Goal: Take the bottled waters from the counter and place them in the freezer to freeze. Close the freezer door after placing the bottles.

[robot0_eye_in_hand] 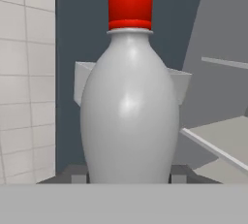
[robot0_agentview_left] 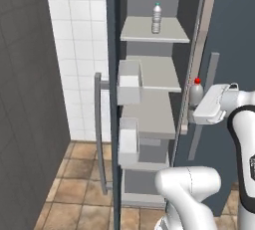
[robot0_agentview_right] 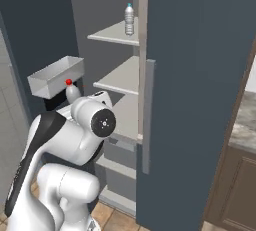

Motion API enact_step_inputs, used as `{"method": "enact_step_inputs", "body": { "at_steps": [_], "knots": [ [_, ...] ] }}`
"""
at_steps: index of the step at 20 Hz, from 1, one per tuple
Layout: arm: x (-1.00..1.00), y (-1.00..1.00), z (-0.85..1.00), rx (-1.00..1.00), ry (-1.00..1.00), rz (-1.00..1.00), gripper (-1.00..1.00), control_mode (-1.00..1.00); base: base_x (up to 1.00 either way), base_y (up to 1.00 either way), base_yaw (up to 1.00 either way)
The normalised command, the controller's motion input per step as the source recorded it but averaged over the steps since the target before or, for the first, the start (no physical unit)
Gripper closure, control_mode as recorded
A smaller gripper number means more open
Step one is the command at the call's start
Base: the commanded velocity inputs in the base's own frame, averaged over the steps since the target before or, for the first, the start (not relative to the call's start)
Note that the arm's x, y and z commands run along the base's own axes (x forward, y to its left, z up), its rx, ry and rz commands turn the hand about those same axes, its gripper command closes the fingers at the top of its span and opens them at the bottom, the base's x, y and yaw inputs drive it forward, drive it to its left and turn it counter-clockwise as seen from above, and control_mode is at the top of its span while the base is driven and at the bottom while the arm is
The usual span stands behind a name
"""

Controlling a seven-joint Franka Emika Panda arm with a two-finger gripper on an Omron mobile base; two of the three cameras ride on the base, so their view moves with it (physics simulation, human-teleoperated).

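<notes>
With its two dark fingertips (robot0_eye_in_hand: 77,175) pressed against either side of the red-capped bottle (robot0_eye_in_hand: 129,106), the gripper (robot0_eye_in_hand: 127,177) is clamped on the bottle's lower body. In the hand view the bottle stands upright at centre, cap at 12 o'clock, a tip showing at 7 o'clock and another at 5 o'clock. Behind it: a white bin (robot0_eye_in_hand: 180,83) on the freezer door (robot0_eye_in_hand: 77,34), white wall tiles (robot0_eye_in_hand: 24,72) at 9 o'clock, a pale shelf (robot0_eye_in_hand: 227,140) at 4 o'clock.

Left base view: the hand (robot0_agentview_left: 211,105) is at 3 o'clock, level, pointing toward 9 o'clock, held in front of the freezer (robot0_agentview_left: 154,99) opening at mid height. The red-capped bottle (robot0_agentview_left: 196,93) rises just past the hand, cap up, beside the freezer's right edge. The arm bends up from 5 o'clock.

Right base view: the arm folds up from 7 o'clock, wrist near centre-left; the red-capped bottle (robot0_agentview_right: 72,92) shows just above it, below a white bin (robot0_agentview_right: 55,77).

The teal-capped bottle (robot0_agentview_left: 157,19) stands upright on an upper shelf (robot0_agentview_left: 149,34) at 12 o'clock, also seen in the right base view (robot0_agentview_right: 129,20). The freezer door (robot0_agentview_left: 110,124) stands open, its bar handle (robot0_agentview_left: 99,129) at 8 o'clock. A strip of counter (robot0_agentview_right: 246,117) sits at 3 o'clock in the right base view.
</notes>
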Motion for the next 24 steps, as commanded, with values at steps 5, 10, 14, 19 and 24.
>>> {"method": "enact_step_inputs", "body": {
  "at_steps": [5,10,14,19,24],
  "knots": [
    [0.0,0.0,0.0,0.0,0.0,0.0,1.0,1.0,0.36,0.16,0.0],
    [0.0,0.0,0.0,0.0,0.0,0.0,1.0,1.0,0.17,-0.22,0.0],
    [0.0,0.0,0.0,0.0,0.0,0.0,1.0,1.0,0.0,-0.45,0.0],
    [0.0,0.0,0.0,0.0,0.0,0.0,1.0,1.0,0.0,-0.36,0.0],
    [0.0,0.0,0.0,0.0,0.0,0.0,1.0,1.0,0.29,0.07,0.0]
  ]
}}
